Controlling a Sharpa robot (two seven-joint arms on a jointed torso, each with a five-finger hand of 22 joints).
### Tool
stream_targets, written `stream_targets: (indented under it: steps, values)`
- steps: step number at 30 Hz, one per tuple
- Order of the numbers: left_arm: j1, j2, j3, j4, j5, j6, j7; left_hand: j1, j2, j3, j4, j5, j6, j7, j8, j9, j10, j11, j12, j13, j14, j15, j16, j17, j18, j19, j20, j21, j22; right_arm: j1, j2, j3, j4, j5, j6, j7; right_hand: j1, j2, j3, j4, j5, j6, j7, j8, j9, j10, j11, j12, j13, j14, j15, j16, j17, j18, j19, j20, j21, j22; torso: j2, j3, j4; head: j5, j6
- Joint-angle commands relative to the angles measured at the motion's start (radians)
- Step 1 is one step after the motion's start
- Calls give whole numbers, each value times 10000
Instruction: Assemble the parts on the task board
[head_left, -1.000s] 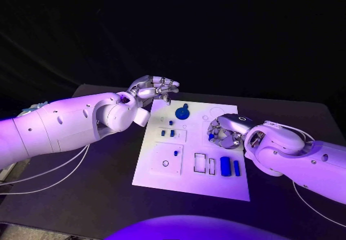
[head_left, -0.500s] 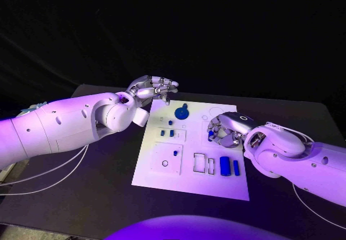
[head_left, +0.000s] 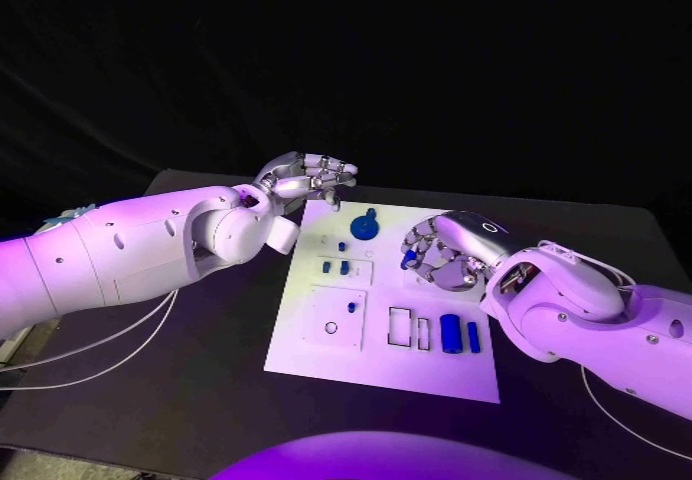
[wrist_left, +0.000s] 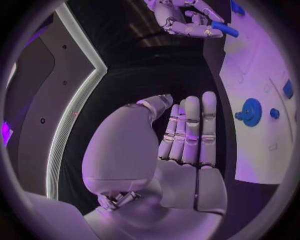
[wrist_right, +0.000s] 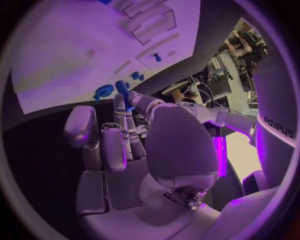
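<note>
The right hand (head_left: 437, 258) pinches a blue peg (head_left: 410, 256) above the task board (head_left: 325, 345). The left hand (head_left: 307, 177) hovers curled, holding nothing. The peg should probably stay upright for seating.

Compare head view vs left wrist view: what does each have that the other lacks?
Head view alone: the near end of the task board, with two long blue parts lying side by side next to rectangular slots.
Left wrist view alone: the palm side of the left hand, fingers straight, holding nothing; and a clear look at the blue rod pinched in the right hand.
Both: the board's far end, the round blue part and the right hand.
</note>
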Motion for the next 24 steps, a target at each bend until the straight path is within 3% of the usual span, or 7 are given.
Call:
stream_targets:
  steps: [1, 9, 13, 24]
  values:
    - [7, 33, 5, 3, -21, 161, 50, -81, 0, 24, -56, 1, 20, 67, -35, 17, -83, 2, -66, -9, -39, -6, -50, -12, 145, -8, 34, -42, -15, -153, 285, -9, 143, 461, -209, 231, -25, 83, 63, 10, 22, 66, 19, 56, 18, 44, 0, -46, 12, 332, -71, 34, 11, -111, 60, -26, 20, 3, 5, 2, -11, 76, -19]
    - [6, 111, 4, -31, -21, 192, 59, -81, 0, 24, -56, 1, 20, 67, -35, 17, -83, 2, -66, -9, -39, -6, -50, -12, 145, -8, 34, -42, -15, -708, 1122, -41, 130, 672, -131, 569, -15, 89, 82, -8, 60, 68, 14, 68, 30, 53, -7, -57, 19, 328, -79, 23, -16, -99, 39, -34, -36, -22, 12, 2, 33, 165, -8]
    - [5, 160, 2, -49, -21, 209, 54, -81, 0, 24, -56, 1, 20, 67, -35, 17, -83, 2, -66, -9, -39, -6, -50, -12, 145, -8, 34, -42, -15, -977, 1511, -76, 5, 714, -72, 703, -12, 92, 90, -15, 79, 64, 15, 71, 35, 54, -8, -64, 21, 330, -82, 28, -5, -95, 30, -37, -58, -32, 14, -21, 35, 240, -22]
    - [5, 217, -1, -52, -21, 226, 47, -81, 0, 24, -56, 1, 20, 67, -35, 17, -83, 2, -66, -9, -39, -6, -50, -12, 145, -8, 34, -42, -15, -1499, 2157, -169, -549, 735, 110, 886, -10, 94, 97, -25, 101, 56, 19, 72, 39, 53, -7, -72, 24, 330, -84, 26, -10, -91, 24, -41, -75, -39, 27, -6, 1, 393, -93]
